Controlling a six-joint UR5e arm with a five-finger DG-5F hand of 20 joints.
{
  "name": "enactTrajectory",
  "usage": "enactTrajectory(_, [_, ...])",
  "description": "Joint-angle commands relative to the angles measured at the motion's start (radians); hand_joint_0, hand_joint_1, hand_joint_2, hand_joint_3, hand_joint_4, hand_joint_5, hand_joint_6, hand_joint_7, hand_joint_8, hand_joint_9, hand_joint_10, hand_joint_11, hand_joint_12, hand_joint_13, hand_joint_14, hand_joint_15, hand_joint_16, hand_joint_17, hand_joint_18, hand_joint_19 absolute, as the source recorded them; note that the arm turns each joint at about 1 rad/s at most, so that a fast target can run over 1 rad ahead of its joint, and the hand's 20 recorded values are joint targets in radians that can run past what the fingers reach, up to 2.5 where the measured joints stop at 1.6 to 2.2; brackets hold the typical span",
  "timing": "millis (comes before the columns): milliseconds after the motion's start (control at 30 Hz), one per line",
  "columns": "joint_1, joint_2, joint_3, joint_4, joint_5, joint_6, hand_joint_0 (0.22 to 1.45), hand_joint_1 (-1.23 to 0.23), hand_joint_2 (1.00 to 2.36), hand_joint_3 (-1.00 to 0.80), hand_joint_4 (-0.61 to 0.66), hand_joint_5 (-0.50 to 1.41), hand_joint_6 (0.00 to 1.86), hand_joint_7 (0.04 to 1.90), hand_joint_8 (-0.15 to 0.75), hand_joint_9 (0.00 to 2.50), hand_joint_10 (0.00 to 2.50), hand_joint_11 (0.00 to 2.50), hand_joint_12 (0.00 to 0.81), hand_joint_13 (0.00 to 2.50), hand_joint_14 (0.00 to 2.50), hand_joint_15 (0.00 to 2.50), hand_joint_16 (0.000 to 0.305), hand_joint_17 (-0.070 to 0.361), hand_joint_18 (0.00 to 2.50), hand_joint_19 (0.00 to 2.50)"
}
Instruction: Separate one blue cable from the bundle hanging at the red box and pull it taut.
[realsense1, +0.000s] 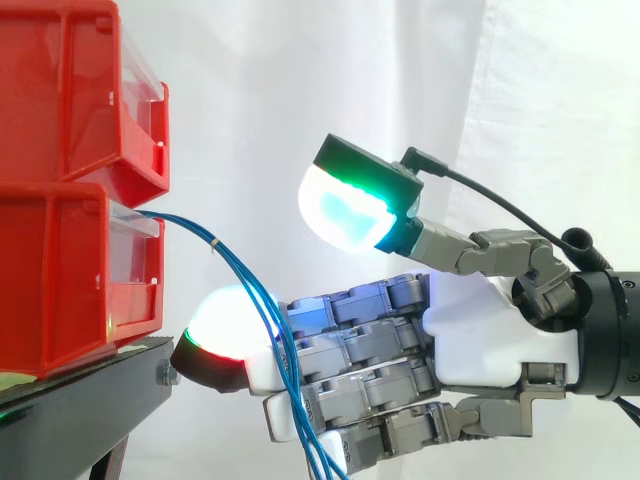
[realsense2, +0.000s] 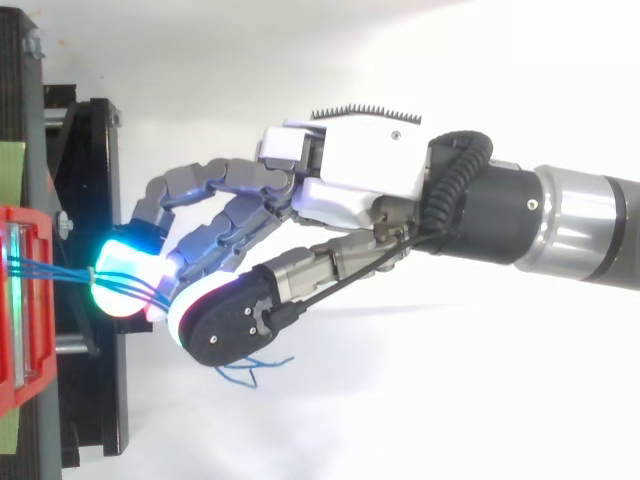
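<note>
Side view: hand (realsense1: 480, 330) spread wide, fingers (realsense1: 360, 345) at the blue cable bundle (realsense1: 287, 375) hanging from the red box (realsense1: 60, 270); none looks separated or taut yet.

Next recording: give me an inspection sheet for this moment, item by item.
Surface: black stand carries the lower red box, with the upper red box stacked on it.
Job's things: blue cable bundle leaves the lower red box, bound by a pale tie.
Clutter: nothing seen.
Hand: hand is open, fingers reaching towards the boxes, thumb raised well above them.
Cables: the bundle sags in a curve across the fingers; no strand looks separated, pinched or taut.
Surroundings: white curtain.
</note>
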Motion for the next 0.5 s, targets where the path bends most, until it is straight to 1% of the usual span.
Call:
enactTrajectory(0, [0.006,0.001,0.000,0.001,0.008,0.000,0.59,-0.66,1.01,-0.42,0.24,-0.16,0.50,0.96,0.287,0.81,0.02,0.56,0.289,0.89,0.02,0.42,0.031,0.069,0.79,0.47])
enactTrajectory(167, [0.007,0.001,0.009,-0.007,0.008,0.003,0.59,-0.66,1.01,-0.42,0.24,-0.16,0.50,0.98,0.288,0.81,0.02,0.55,0.291,0.90,0.02,0.42,0.031,0.069,0.79,0.48])
enactTrajectory(233, [0.007,0.001,0.012,-0.012,0.007,0.005,0.60,-0.66,1.01,-0.41,0.24,-0.15,0.50,1.07,0.289,0.81,0.02,0.55,0.289,0.90,0.02,0.42,0.030,0.068,0.79,0.48])
enactTrajectory(467, [0.007,0.009,0.018,-0.042,0.004,0.005,0.62,-0.67,1.01,-0.36,0.19,-0.13,0.50,1.22,0.287,0.82,0.02,0.57,0.288,0.90,0.02,0.42,0.030,0.068,0.80,0.48])
